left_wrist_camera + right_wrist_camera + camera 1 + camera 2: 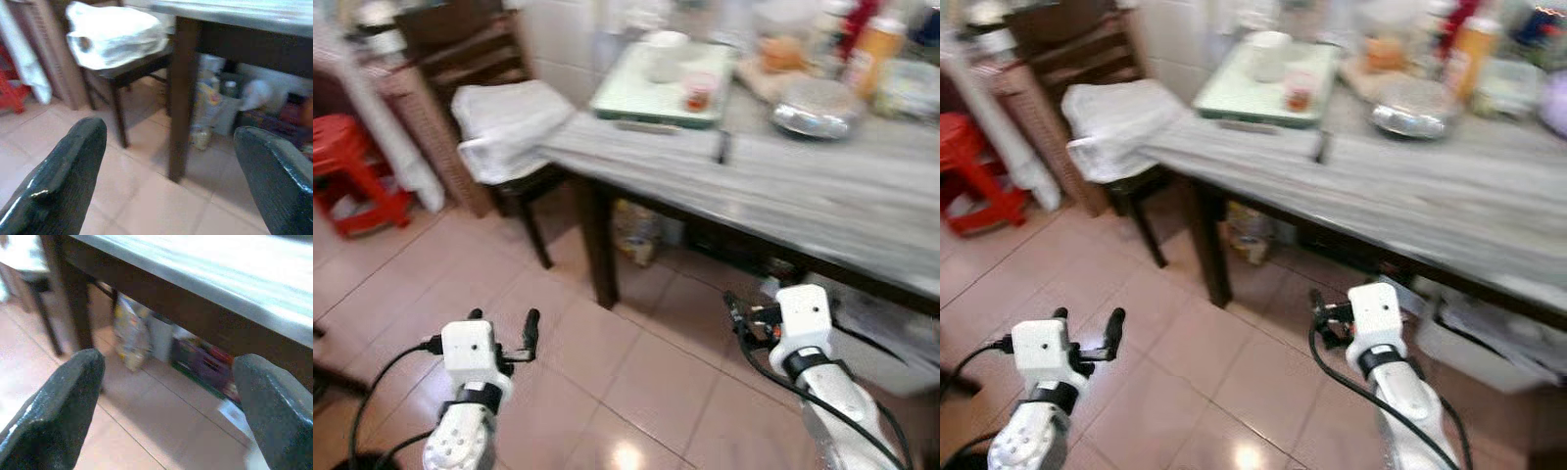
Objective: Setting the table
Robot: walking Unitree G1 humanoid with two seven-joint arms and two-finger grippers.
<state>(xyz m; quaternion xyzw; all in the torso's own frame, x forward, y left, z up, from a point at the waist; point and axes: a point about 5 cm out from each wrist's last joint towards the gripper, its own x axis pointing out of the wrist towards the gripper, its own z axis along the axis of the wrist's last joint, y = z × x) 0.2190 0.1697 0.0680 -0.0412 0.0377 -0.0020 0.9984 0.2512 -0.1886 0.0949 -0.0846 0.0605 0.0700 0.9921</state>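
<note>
Heads up: left gripper (504, 333) and right gripper (161, 396) both spread wide, holding nothing, low before table (862, 211). Tray (636, 98) with cup (698, 91) sits far corner; guessing you're mid-approach.

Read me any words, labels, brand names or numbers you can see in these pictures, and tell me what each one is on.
None can be read.
Bottles at the back of the table: labels blurred.
Printed bag under the table: print too blurred to read.
Purple box beside it: markings too blurred.
</note>
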